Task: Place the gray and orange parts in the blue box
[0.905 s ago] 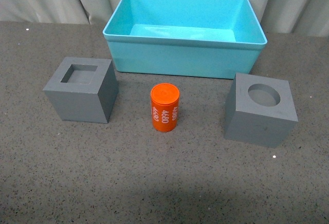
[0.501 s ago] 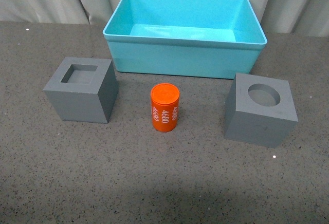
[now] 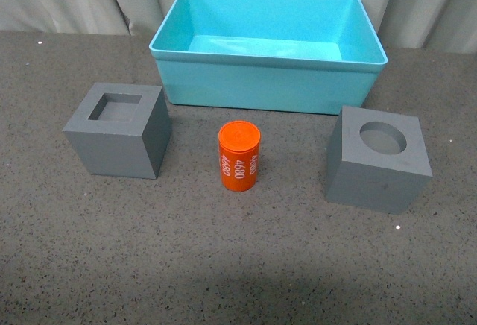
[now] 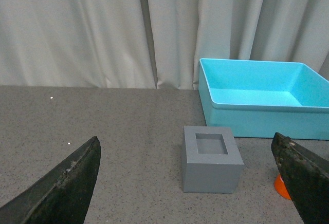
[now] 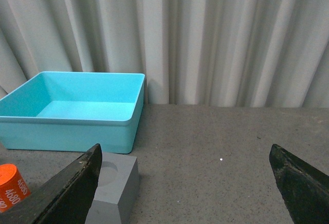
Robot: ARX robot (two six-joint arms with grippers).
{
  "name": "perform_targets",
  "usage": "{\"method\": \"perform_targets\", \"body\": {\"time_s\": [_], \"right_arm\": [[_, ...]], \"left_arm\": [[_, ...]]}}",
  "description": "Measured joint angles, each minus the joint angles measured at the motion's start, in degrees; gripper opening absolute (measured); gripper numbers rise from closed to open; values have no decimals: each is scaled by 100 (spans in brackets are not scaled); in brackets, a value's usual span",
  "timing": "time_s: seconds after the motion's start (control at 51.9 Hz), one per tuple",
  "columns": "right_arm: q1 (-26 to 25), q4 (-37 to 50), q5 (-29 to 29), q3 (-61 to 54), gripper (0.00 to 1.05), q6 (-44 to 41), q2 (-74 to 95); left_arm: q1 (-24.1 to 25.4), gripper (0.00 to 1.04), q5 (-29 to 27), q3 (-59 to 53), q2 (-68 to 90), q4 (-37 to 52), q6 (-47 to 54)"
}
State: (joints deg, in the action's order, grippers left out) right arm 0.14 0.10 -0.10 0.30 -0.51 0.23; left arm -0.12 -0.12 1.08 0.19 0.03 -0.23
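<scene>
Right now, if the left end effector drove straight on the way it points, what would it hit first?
Most likely the curtain at the back: the open left end effector points level and would pass above the gray cube with the square recess. The blue box lies farther back, off that line. Depth is unclear.

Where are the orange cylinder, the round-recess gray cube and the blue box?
orange cylinder [image 3: 239, 165], front view, on its printed side.
round-recess gray cube [image 3: 369, 185], front view, on its front face.
blue box [image 3: 261, 86], front view, on its near outer wall.

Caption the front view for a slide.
Orange cylinder between square-holed cube and round-holed cube, blue box behind them.
</scene>
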Motion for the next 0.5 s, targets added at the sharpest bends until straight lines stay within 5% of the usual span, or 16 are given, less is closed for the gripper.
{"method": "perform_targets", "body": {"time_s": [0.231, 0.385, 0.501], "right_arm": [[11, -13, 39, 0, 95, -55, 9], [146, 387, 411, 92, 95, -1425, 866], [260, 1207, 439, 402, 95, -1606, 2435]], "left_arm": [[0, 98, 0, 0, 0, 0, 0], [0, 98, 0, 0, 0, 0, 0], [0, 98, 0, 0, 0, 0, 0]]}}
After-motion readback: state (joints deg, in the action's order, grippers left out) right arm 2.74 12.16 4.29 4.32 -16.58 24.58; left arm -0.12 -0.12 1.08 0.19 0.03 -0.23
